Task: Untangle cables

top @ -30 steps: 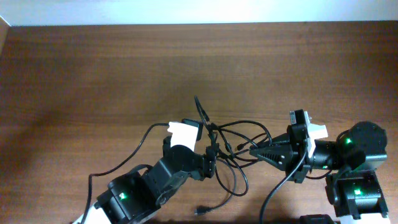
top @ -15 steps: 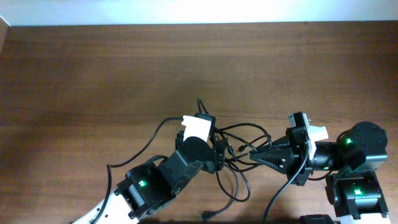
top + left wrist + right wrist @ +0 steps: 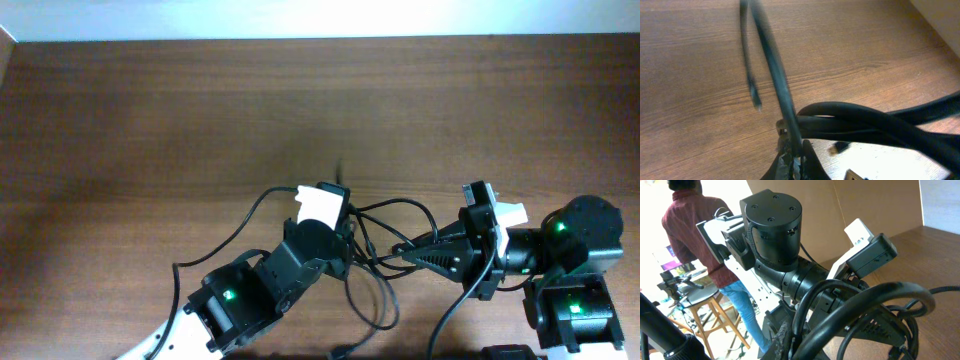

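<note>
Since a second ago my left arm has shifted slightly to the right, and the left gripper, which stood wide then, has clamped down. From the left wrist view I see its fingers pinched on one strand of the cables. That strand rises steeply away from the pads. A thinner, blurred cord with a small plug end hangs beside it above the wood. Just right of the pinch, a thick bundle of black loops runs off toward the right edge of that view.

From overhead, the tangle lies right of the table's middle, between my two tools, with one of its loops trailing toward the near edge.

Further right, the right gripper has not budged. Its jaws are closed on the other side of the same tangle, and the right wrist view shows black loops arching out from between its fingers. My two tools sit near each other, with only the knot between them.
</note>
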`<control>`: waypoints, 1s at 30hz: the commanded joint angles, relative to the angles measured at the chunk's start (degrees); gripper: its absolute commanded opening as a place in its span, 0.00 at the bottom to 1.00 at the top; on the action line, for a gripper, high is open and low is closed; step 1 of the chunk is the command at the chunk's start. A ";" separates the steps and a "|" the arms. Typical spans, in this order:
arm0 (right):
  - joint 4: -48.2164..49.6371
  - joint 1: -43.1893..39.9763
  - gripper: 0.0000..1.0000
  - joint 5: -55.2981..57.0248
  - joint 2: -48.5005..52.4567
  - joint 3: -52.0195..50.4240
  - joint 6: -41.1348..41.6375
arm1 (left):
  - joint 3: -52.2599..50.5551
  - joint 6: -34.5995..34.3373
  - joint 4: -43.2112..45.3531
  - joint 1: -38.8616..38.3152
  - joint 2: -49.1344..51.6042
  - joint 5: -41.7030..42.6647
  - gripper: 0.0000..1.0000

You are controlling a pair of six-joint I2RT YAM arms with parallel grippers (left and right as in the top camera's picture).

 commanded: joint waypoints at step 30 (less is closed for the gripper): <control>-14.29 0.04 0.16 17.33 8.11 0.17 2.14 | 0.63 0.83 0.11 0.13 -10.27 -17.20 0.00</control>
